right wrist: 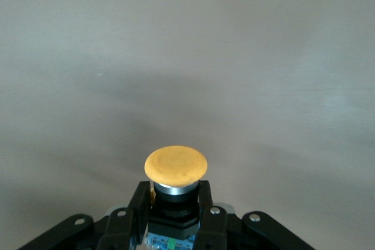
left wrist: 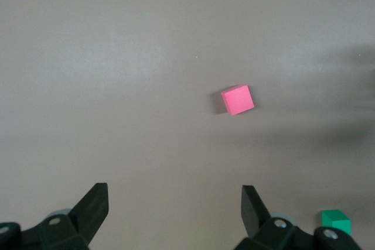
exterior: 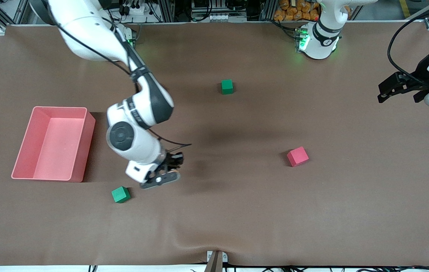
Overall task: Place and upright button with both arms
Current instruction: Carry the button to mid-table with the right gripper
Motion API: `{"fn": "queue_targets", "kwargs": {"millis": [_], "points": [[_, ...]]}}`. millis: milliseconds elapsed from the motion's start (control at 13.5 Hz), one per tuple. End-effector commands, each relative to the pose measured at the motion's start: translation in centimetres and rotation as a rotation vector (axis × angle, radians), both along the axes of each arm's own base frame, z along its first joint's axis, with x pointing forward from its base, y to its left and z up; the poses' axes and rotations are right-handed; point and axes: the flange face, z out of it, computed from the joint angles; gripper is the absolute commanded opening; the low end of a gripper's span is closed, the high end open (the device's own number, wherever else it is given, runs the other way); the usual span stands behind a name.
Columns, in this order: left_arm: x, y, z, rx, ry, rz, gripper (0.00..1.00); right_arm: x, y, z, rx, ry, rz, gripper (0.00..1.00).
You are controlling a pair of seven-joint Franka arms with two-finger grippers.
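Gripping button [right wrist: 176,167], right pincer [right wrist: 176,203] clamped; front view hides it. Left pincer [left wrist: 174,208] wide, empty.

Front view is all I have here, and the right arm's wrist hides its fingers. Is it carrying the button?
Observer: Yes. The right wrist view shows the right gripper shut on the button, fingers on its black body under the orange cap.
Operator: Anything under it?
Observer: Only bare table ahead of the cap.
Operator: Is the left gripper ready?
Observer: The left gripper is open; its camera sees the red cube past the fingertips.
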Motion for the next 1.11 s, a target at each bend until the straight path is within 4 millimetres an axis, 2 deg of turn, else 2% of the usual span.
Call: {"fn": "queue_targets", "kwargs": {"millis": [0,222,370,519,815,1037], "points": [[0.3,-0.2,0.0,0.003,-0.005,-0.01,1.0,-1.0,5.0,-1.5,0.039,-0.016,-0.002,0.0],[0.3,0.0,0.0,0.003,-0.004,-0.007,1.0,-5.2,11.3,-3.2,0.055,0.012,0.005,0.0],[0.3,-0.2,0.0,0.003,-0.005,-0.01,1.0,-8.4,14.6,-4.4,0.068,0.057,0.011,0.0],[0.3,-0.2,0.0,0.003,-0.004,-0.01,1.0,-11.2,17.7,-6.8,0.051,0.087,-0.028,0.0],[0.3,-0.3,-0.2,0.003,0.001,-0.013,1.0,-12.7,19.8,-9.7,0.072,0.041,-0.028,0.0],[0.4,-1.0,-0.5,-0.018,0.008,-0.021,1.0,-11.4,18.7,-10.3,0.07,0.031,-0.047,0.0]]}}
